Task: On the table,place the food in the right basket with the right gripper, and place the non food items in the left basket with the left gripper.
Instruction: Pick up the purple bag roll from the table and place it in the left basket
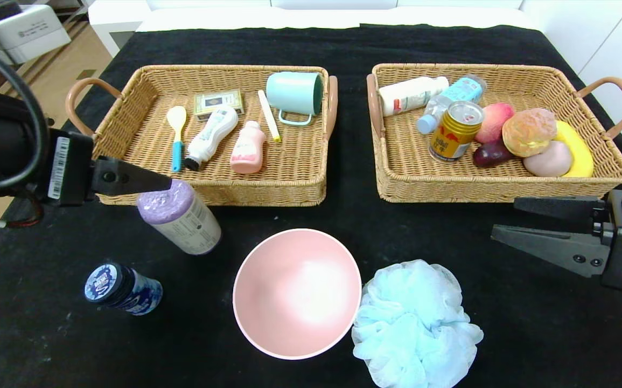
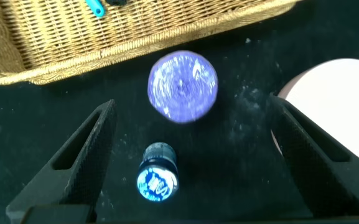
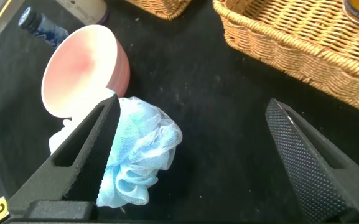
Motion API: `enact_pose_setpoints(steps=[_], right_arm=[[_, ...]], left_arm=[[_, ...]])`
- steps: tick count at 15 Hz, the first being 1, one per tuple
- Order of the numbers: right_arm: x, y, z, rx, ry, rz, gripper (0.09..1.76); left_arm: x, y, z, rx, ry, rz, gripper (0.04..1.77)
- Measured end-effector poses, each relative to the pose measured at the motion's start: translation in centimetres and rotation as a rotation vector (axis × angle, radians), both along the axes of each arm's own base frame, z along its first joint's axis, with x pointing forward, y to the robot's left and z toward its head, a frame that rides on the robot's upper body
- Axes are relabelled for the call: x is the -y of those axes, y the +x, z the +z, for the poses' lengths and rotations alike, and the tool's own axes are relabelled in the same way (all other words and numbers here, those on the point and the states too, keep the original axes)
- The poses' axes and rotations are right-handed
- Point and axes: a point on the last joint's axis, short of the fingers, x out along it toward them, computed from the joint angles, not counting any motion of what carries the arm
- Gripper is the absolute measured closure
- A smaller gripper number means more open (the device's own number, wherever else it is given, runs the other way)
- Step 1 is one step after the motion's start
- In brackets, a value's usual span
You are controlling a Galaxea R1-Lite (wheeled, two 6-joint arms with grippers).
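Observation:
The white canister with a purple cap (image 1: 179, 215) stands on the black table (image 1: 47, 345), in front of the left basket (image 1: 208, 194). My left gripper (image 1: 162, 183) hovers just above its cap (image 2: 183, 86), open and empty. The dark blue jar (image 1: 123, 288) stands nearer the front edge and also shows in the left wrist view (image 2: 158, 173). The pink bowl (image 1: 297, 293) and the light blue pouf (image 1: 413, 323) sit at front centre. My right gripper (image 1: 504, 218) is open and empty, in front of the right basket (image 1: 499, 188). The gold-and-red can (image 1: 456, 131) and the bun (image 1: 529, 131) lie in that basket.
The left basket holds a teal mug (image 1: 294, 94), a spoon, bottles and a small box. The right basket also holds bottles, a peach and a banana (image 1: 577, 148). The pouf (image 3: 139, 155) lies beside one of my right fingers (image 3: 86, 149).

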Motion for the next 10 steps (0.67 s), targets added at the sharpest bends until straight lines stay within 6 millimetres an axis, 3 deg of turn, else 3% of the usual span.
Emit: enact_pose_setpoints(steps=[5, 10], right_arm=[[0.2, 0.1, 0.0, 0.005, -0.003, -0.012, 0.14], [0.2, 0.1, -0.1, 0.002, -0.005, -0.009, 0.14]], left_arm=[[0.6, 4.8, -1.4, -0.121, 0.016, 0.058, 0.09], [1.0, 6.9, -3.0, -0.181, 0.025, 0.068, 0.09]])
